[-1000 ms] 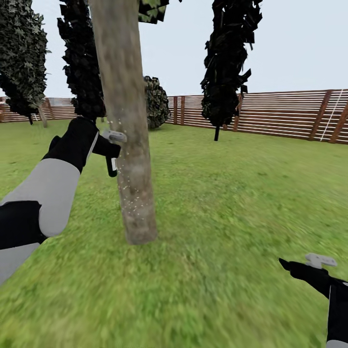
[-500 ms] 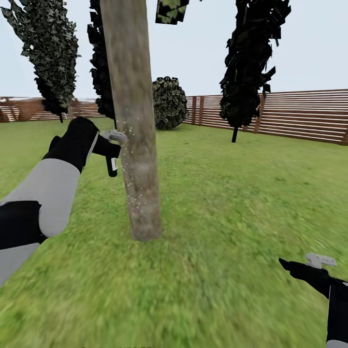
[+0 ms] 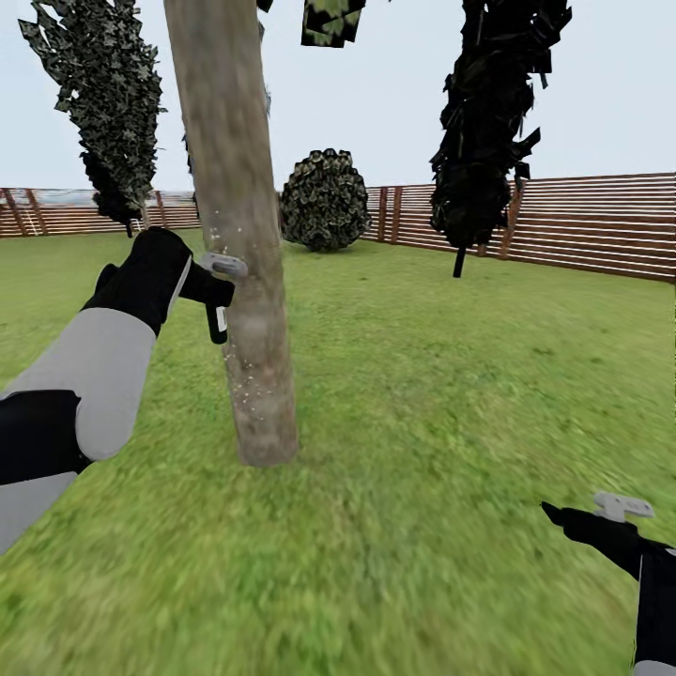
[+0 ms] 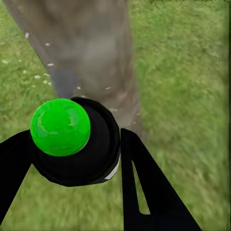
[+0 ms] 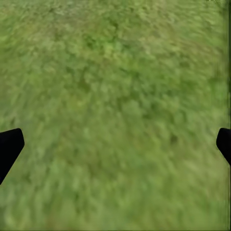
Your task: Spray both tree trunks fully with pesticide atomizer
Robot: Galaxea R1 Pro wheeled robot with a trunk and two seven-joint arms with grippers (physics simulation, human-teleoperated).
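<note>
Black atomizer [image 4: 77, 144] in left tool [image 3: 218, 302] — against trunk [image 3: 235, 244].

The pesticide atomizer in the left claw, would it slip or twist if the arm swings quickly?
Probably stiff: the pesticide atomizer keeps its rounded black form between the left claw fingers. Likely light, being hardly wider than those fingers. Its smooth round body might rotate in a two-finger pinch, so quick swings near the tree trunk look risky.

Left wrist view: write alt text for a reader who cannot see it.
The left gripper is shut on the black pesticide atomizer, whose round green top faces the camera. Just beyond it stands a thick grey-brown tree trunk flecked with pale specks, on blurry green grass.
</note>
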